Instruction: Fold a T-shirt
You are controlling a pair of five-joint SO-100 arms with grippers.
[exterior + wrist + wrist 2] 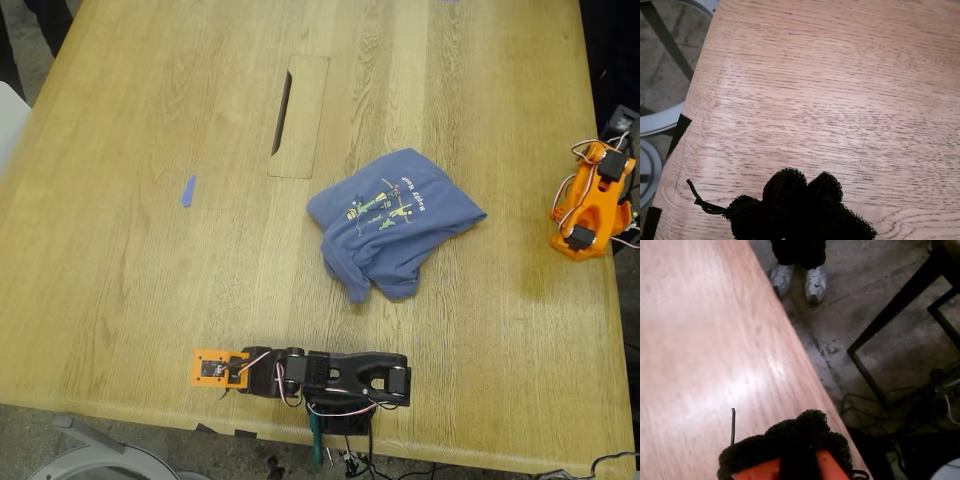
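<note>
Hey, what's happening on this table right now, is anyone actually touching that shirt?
Nothing is touching the T-shirt right now. It lies bunched in a loose heap on the wooden table, print facing up, not neatly folded. A black arm lies stretched along the table's near edge in the exterior view, and an orange arm sits tucked at that view's right edge, both well clear of the shirt. Both wrist views show bare wood and some floor, with nothing between the padded tips. A person's shoes show on the floor beside the table.
</note>
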